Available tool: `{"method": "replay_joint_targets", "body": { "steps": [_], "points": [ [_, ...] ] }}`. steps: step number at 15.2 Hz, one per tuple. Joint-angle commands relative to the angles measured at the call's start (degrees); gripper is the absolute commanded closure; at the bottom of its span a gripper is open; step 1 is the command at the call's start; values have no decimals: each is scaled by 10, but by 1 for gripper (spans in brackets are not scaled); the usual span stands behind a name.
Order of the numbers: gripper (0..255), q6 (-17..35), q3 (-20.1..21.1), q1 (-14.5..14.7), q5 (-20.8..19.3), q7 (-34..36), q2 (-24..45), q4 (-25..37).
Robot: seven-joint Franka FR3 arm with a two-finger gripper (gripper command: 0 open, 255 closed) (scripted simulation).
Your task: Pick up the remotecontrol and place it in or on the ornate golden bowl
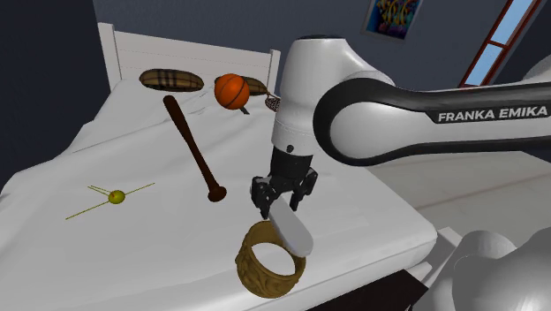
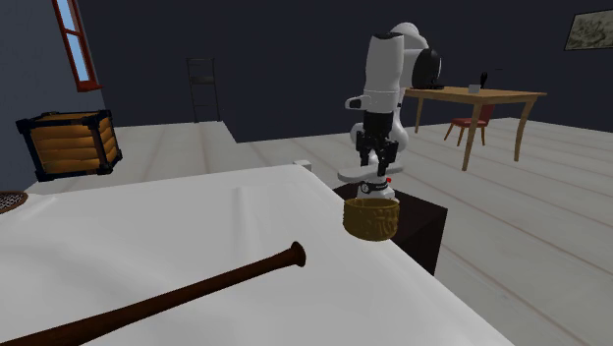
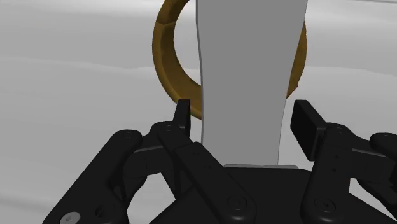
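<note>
The main risk is that the plain white, flat, slab-shaped remote control (image 1: pixel 291 231) does not settle in the ornate golden-brown ring-shaped bowl (image 1: pixel 261 274). In the lower middle of the shoulder view the remote control slants downward, with its lower end above the bowl's rim on the picture's right side and not plainly down inside. From that pose it could drop onto the rim and slide out. The bowl stands close to the near edge of the white-sheeted bed (image 1: pixel 132 238), so a remote control that slips out may go over the edge to the floor.

The all-black two-finger gripper (image 1: pixel 284 199) hangs just above the bowl, so a careless lift or sideways move could drag the remote control along or knock the bowl.

In the wrist view the gripper (image 3: pixel 245 119) has its fingers apart on either side of the slab. There is a clear gap at the finger on the frame's right and a thinner one on the left, so it seems to clasp nothing.

The remote control (image 3: pixel 245 70) runs from between the fingers across the bowl's (image 3: pixel 167 70) opening. It shows no buttons or markings, only a smooth pale face that narrows slightly toward the gripper.
</note>
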Motion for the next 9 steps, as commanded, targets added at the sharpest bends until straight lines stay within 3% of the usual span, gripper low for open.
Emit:
{"method": "replay_joint_targets", "body": {
  "steps": [1,9],
  "points": [
    [255,13,8,5,5,10,-4,-15],
    [255,78,19,6,7,12,13,-64]
  ]
}}
